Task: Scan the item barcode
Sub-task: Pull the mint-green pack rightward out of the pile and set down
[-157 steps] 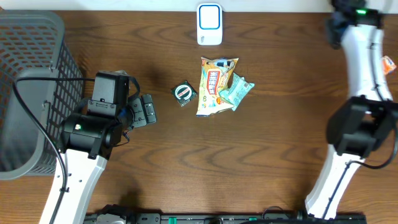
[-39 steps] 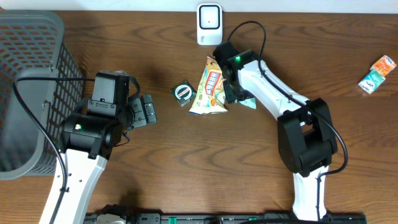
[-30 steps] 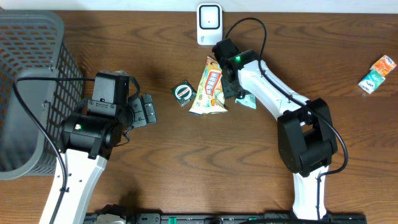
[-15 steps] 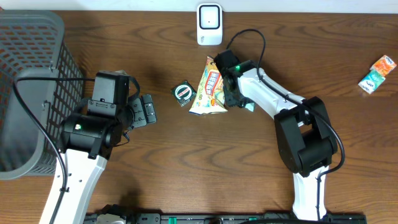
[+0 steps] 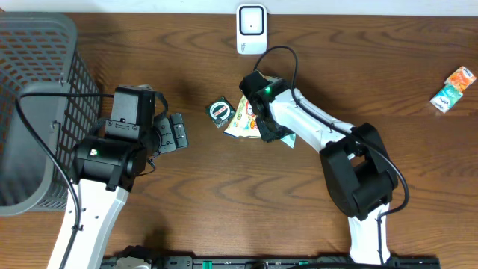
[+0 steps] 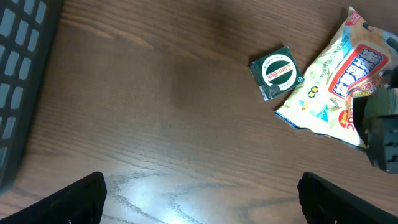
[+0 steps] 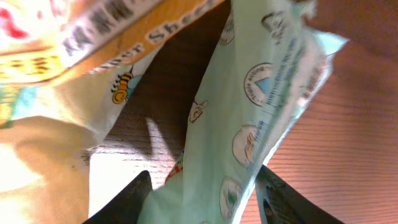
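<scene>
Your right arm reaches to the worktop's middle, fingers part open around the green packet. Your left fingers are spread wide.

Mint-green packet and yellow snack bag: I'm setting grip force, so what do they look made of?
The mint-green packet looks like thin, flexible plastic film, fairly matte; it bends and creases. The yellow snack bag looks like printed plastic film, possibly slightly glossier; its surface is wrinkled and puffy.
</scene>
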Robot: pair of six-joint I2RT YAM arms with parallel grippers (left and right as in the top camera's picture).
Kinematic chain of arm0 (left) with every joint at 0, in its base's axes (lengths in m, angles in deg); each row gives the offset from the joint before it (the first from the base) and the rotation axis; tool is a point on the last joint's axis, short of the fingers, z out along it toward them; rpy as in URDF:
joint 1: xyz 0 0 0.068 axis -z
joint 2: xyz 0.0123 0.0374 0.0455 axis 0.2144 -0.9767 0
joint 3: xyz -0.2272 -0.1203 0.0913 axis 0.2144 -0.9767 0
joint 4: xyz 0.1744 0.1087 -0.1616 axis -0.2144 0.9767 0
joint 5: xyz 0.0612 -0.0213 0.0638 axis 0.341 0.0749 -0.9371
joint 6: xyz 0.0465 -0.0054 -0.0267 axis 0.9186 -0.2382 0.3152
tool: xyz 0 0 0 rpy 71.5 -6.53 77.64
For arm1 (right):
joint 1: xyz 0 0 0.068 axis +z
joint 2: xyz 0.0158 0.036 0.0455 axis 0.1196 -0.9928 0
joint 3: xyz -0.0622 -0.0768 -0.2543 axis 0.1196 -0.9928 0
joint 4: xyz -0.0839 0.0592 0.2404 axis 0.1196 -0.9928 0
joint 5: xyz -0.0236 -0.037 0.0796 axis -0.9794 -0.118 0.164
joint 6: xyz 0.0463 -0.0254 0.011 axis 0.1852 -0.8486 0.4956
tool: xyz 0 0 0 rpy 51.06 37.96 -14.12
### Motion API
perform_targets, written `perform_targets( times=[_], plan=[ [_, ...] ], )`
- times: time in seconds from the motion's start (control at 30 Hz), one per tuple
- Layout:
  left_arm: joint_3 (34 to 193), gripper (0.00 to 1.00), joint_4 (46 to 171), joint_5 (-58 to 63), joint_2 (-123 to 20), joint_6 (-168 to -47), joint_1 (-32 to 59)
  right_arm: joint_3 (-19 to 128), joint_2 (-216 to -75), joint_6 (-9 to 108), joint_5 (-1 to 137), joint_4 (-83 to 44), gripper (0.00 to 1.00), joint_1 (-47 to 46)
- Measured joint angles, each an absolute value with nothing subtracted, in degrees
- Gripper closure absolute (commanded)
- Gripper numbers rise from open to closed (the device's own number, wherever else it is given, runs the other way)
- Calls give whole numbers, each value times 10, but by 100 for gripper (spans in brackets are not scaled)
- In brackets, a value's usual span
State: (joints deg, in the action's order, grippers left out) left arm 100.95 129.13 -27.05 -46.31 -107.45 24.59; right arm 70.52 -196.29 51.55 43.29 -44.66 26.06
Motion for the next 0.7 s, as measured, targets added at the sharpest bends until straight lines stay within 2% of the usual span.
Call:
perform_targets(
  times=[0.23, 0.4, 0.53, 0.7],
  plan=[
    [1009, 2, 1291, -271, -463, -1075, 246, 714, -1943, 514, 433, -456, 38, 239],
    [1009, 2, 1291, -271, -463, -1075, 246, 715, -1943, 514, 451, -473, 39, 205],
    [1009, 2, 1291, -271, -463, -1075, 246, 716, -1943, 514, 460, -497, 44, 177],
    [1009, 2, 1291, -271, -463, -1075, 246, 716, -1943, 514, 469, -515, 43, 139]
  ],
)
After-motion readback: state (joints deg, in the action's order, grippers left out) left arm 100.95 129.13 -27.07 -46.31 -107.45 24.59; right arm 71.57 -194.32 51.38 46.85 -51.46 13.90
